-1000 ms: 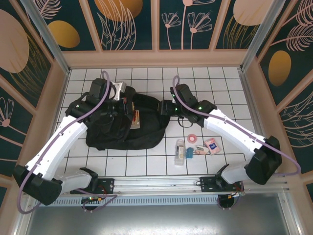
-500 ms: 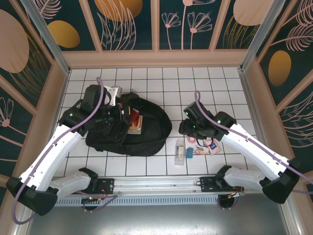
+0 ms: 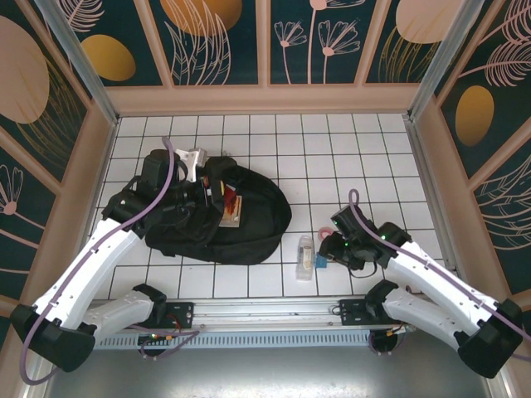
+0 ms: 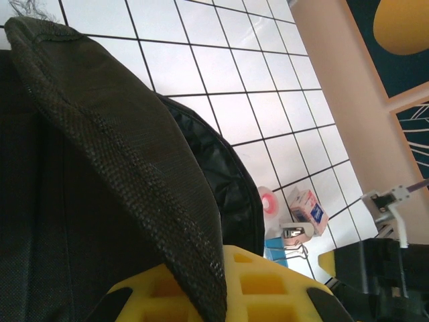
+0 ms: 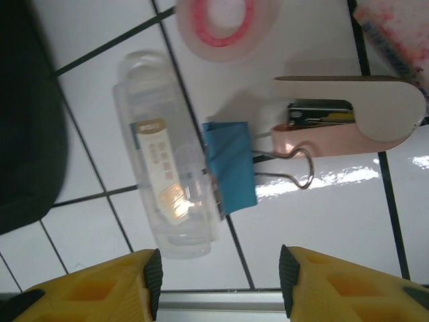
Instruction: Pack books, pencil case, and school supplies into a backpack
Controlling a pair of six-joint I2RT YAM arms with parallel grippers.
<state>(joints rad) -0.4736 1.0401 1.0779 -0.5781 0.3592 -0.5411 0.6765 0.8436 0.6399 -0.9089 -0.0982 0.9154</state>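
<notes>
- Right end effector point(image 5: 218, 275): released, fingers apart, nothing between them. It hovers above the school supplies point(image 3: 306, 257), which lie loose on the desk point(image 3: 332, 157) just right of the backpack point(image 3: 249, 220).
- Key relation: the clear packet point(image 5: 167, 154) lies just ahead of the finger gap, slightly toward the left finger. Its long axis runs roughly along the approach line, so the jaws would close across its narrow width.
- A blue clip point(image 5: 229, 164) touches the packet's side. The pale pink piece point(image 5: 348, 114) lies just beyond it, and the tape roll point(image 5: 224, 20) is farther ahead.
- Left end effector point(image 4: 224, 288): clenched on the backpack's flap, holding the mouth up. The books point(image 3: 231, 207) show inside.
- The right arm is much nearer the supplies; the left is well apart.
- Change from a second ago: the right arm has swung from the backpack's right edge to the supplies. The left grip is unchanged.
</notes>
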